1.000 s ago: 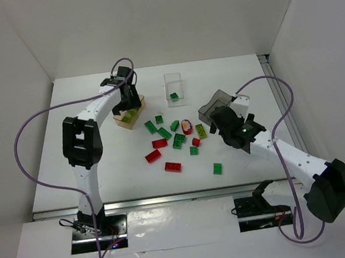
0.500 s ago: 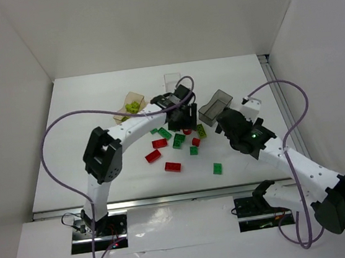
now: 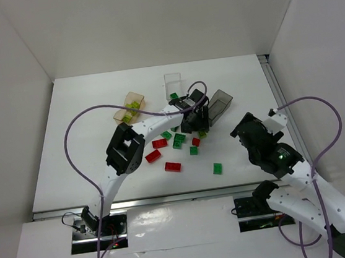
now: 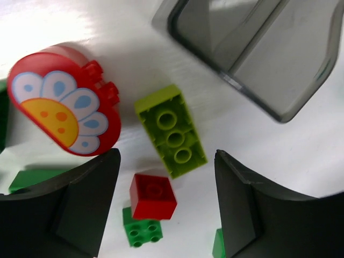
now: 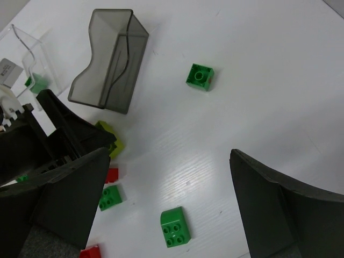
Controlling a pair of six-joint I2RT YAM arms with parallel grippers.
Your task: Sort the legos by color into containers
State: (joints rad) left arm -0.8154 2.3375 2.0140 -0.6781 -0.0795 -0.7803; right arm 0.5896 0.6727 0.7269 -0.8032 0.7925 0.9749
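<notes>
My left gripper [image 3: 195, 126] hangs open over the pile of legos; a yellow-green brick [image 4: 172, 131] and a small red brick [image 4: 152, 196] lie between its fingers, touching neither. A red flower-printed piece [image 4: 62, 107] lies to their left. The smoky grey container [image 3: 219, 105] stands just beyond. The orange-tan container [image 3: 129, 106] holds yellow-green bricks, and the clear container [image 3: 173, 85] holds a green one. Red and green bricks [image 3: 172, 166] lie scattered. My right gripper [image 3: 245, 130] is open and empty, pulled back to the right of the pile.
A lone green brick [image 3: 217, 168] lies nearest the front edge, seen as a green brick [image 5: 176, 227] in the right wrist view. The left arm [image 3: 153, 122] stretches across the pile's left side. White walls enclose the table on three sides.
My left arm swung from the orange-tan container across to the pile beside the grey container. My right arm pulled back from the grey container toward the near right.
</notes>
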